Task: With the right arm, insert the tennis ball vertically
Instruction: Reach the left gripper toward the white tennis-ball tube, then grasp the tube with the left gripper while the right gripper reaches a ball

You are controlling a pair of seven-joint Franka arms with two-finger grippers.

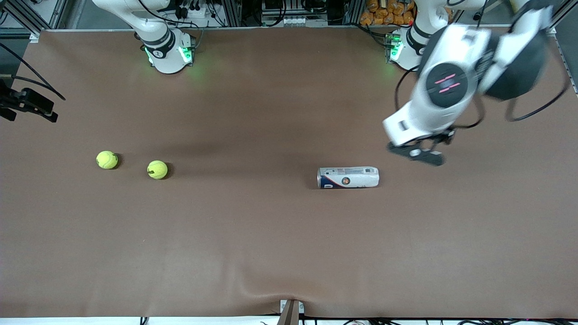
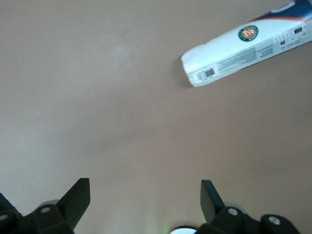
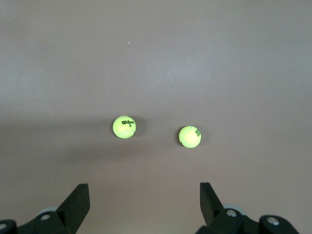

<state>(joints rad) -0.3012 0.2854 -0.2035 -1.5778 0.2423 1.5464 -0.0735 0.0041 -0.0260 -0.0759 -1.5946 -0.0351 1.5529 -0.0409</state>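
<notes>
brown table cover (image 1: 271, 234), orange items (image 1: 384, 12) along its robot-base edge, cables

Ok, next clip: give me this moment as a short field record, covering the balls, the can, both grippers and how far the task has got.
balls: two yellow-green felt tennis balls lying apart on the brown table, toward the right arm's end
can: white cylindrical tennis-ball can lying on its side, toward the left arm's end
left gripper: open, empty, above the table beside the can
right gripper: open, empty, high above the balls
task state: no ball picked up, can not upright
</notes>
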